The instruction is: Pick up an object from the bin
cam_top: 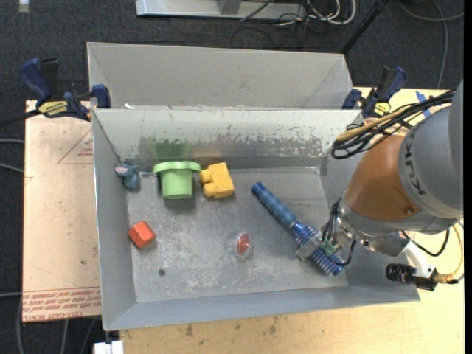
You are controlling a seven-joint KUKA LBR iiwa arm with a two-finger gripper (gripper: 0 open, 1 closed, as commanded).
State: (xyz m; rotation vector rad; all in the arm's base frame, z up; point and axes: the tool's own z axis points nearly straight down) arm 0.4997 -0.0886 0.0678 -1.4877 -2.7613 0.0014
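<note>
A blue brush lies slanted in the right half of the bin, its handle (274, 206) pointing up-left and its bristled head (324, 259) at the lower right. My gripper (332, 239) is down at the bin's right wall, directly over the brush head and touching or nearly touching it. A small clear-and-red thing (243, 245) rests on the floor left of the brush.
A green cup (176, 179) and a yellow block (217, 181) sit by the back wall. A small grey-blue piece (130, 176) lies in the back left corner, with an orange block (141, 234) on the left. The arm's orange cover overhangs the right wall.
</note>
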